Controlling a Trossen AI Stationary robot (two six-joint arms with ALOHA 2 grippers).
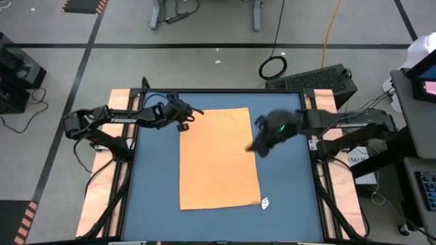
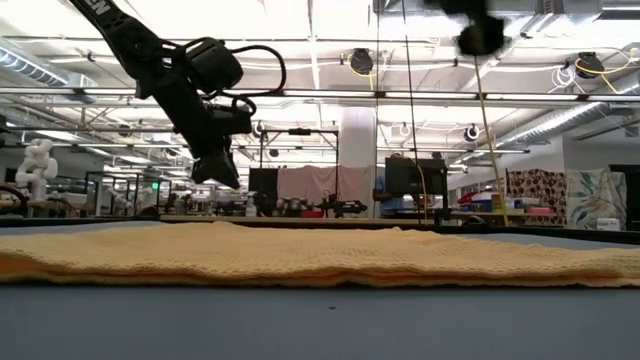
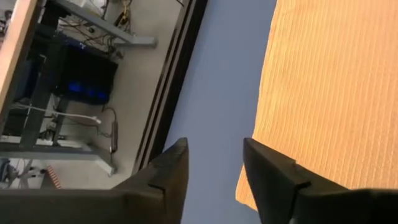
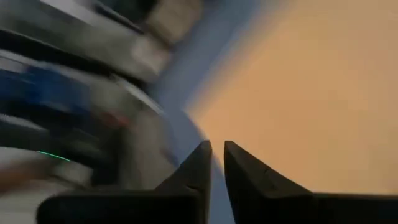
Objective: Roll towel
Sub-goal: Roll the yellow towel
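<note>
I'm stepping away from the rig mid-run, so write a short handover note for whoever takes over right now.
Left gripper: open, empty, raised off the table at the towel's far left corner.
Right gripper: fingers nearly together, holding nothing, above the towel's right edge.
Towel: lying flat and spread out on the blue table, white tag at its near right corner.
Done: towel laid flat; no roll started.
Left: the whole roll.

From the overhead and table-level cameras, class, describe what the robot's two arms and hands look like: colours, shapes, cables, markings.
Both arms are dark, jointed and slim. The left arm carries white lettering along one link, and black cables loop around its wrist above the left hand. The right hand is blurred, with a small green light on the wrist behind it. Each hand ends in two dark, flat, tapering fingers.
</note>
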